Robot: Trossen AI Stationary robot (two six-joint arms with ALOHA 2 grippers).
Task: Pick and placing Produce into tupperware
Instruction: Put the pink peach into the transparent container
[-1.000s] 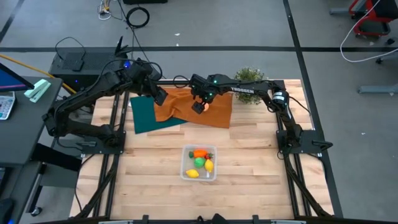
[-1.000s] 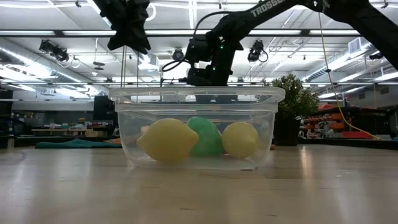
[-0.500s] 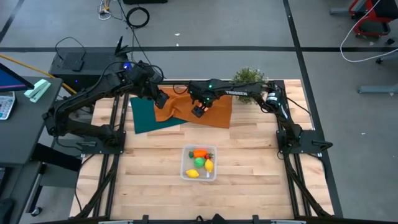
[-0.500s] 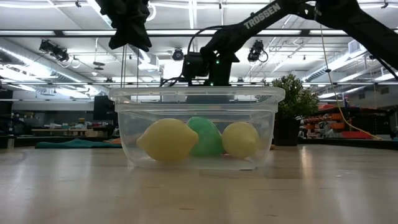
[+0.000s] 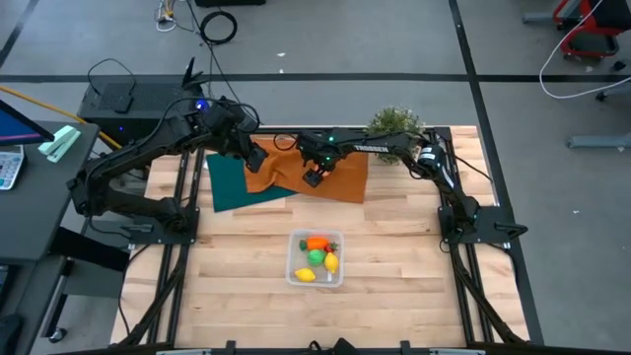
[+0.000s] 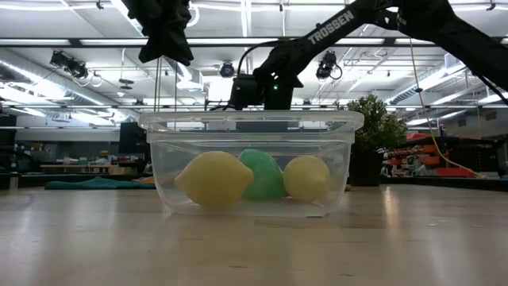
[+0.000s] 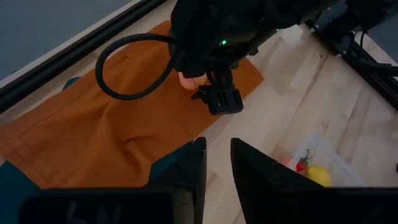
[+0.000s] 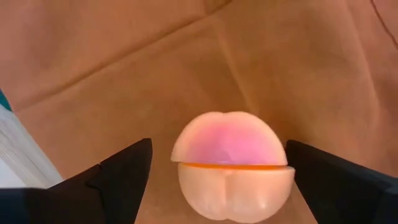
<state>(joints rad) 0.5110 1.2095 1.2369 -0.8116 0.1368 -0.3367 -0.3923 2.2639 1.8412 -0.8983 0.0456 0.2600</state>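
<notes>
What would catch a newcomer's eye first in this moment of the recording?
Probably the pale pink peach on the orange cloth at the table's far side, sitting between the open fingers of the right gripper, which do not touch it. Next, the clear tupperware near the table's middle, holding two lemons, a green round fruit and a carrot. The left gripper hangs above the cloths' left part.

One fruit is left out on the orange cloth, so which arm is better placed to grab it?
The right. Its gripper is open with the peach lying between its fingers on the orange cloth. The left gripper hangs off to the side.
</notes>
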